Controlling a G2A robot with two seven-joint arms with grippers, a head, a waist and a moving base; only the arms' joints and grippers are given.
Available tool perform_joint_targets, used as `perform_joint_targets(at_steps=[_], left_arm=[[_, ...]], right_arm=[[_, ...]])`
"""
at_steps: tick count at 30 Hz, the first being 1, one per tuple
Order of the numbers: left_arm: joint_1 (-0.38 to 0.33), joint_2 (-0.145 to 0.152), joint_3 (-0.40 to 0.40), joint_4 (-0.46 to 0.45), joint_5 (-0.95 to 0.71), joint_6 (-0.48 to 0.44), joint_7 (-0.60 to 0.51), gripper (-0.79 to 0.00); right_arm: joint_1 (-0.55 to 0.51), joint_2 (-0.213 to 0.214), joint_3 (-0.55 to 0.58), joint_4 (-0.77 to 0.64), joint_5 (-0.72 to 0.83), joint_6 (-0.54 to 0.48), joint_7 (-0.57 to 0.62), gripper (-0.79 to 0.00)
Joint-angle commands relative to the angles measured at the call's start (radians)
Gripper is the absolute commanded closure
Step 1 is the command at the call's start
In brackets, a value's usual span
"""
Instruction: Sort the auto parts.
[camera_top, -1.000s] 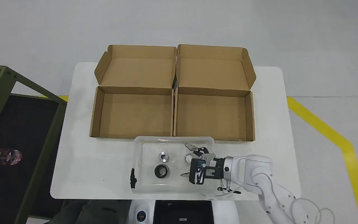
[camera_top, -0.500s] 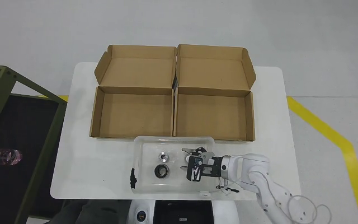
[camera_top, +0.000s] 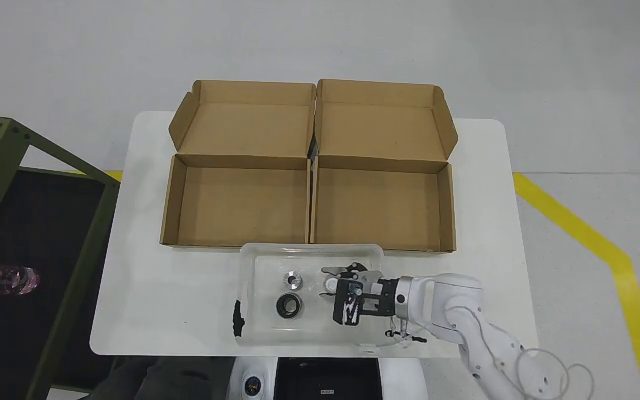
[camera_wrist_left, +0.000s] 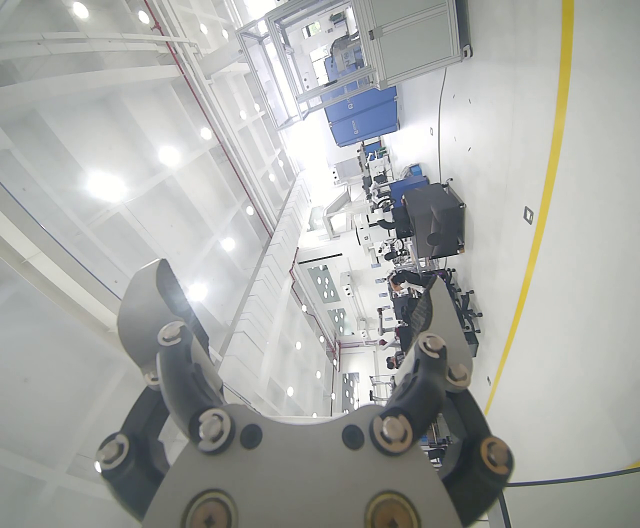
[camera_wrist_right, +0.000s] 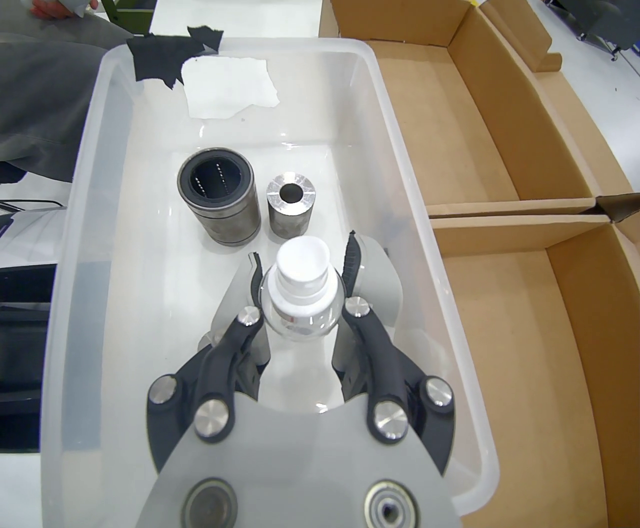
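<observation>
Right gripper (camera_wrist_right: 303, 262) closed on a white part (camera_wrist_right: 302, 280) inside the clear bin (camera_wrist_right: 400, 165).

The fingers (camera_wrist_right: 352, 260) sit against both sides of the part's clear round body, and its white cap rises between their tips. Just beyond the part, two metal cylinders stand upright and close together on the bin floor. The wide dark bearing (camera_wrist_right: 220, 200) is on the side away from the boxes and the smaller steel bushing (camera_wrist_right: 290, 205) is beside it, nearer the fingertips. Torn black tape (camera_wrist_right: 160, 52) and a scrap of white paper (camera_wrist_right: 227, 87) stick to the bin's far wall. Two open cardboard boxes (camera_wrist_right: 475, 140) lie along one long side of the bin, their walls meeting in a shared ridge.
</observation>
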Motion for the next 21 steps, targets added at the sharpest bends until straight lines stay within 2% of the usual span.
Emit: perform_joint_targets(at_steps=[1, 21], left_arm=[[0.0, 0.0, 0.0, 0.0, 0.0, 0.0, 0.0, -0.785], [0.0, 0.0, 0.0, 0.0, 0.0, 0.0, 0.0, -0.785]], right_arm=[[-0.001, 0.002, 0.003, -0.008, 0.003, -0.005, -0.018, 0.0], [0.05, 0.013, 0.012, -0.1, 0.045, -0.033, -0.146, 0.0]])
